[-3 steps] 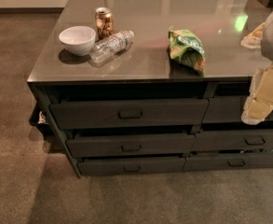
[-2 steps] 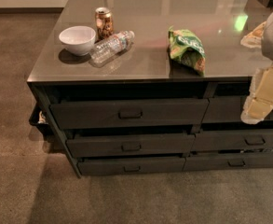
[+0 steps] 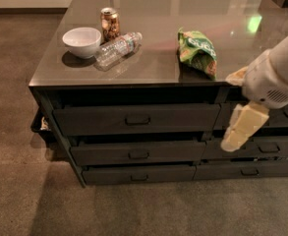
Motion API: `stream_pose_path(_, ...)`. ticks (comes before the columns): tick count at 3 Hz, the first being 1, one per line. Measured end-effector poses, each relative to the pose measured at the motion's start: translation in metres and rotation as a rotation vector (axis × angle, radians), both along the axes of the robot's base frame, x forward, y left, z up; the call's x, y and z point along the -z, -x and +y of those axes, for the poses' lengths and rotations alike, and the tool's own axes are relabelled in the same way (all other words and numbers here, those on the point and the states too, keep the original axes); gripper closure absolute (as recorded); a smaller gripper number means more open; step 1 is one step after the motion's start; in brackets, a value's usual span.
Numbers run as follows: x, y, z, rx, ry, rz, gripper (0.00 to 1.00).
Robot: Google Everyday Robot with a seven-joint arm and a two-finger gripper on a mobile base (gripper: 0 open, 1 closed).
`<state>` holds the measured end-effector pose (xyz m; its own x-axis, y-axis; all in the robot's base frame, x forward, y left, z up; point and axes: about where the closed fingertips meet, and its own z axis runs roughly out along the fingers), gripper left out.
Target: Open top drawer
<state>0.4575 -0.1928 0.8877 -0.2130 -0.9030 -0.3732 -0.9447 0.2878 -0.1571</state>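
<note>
The gripper, fingers spread open and empty, is hovering at 3 o'clock of the top drawer, unopened beneath the surface; judging this the approach step, it is needing to travel toward 9 o'clock and hook the handle.

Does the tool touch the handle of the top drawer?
No, the tool hangs to the right, well apart from the handle on the top drawer.
</note>
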Motion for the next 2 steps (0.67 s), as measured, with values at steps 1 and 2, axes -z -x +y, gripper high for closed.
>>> stream_pose_path(1,0.060,-0.018,0.036,-0.065,-0.081,0.049,0.00)
stream_pose_path(2,0.105,-0.036,0.070,-0.112,-0.139,0.078,0.00)
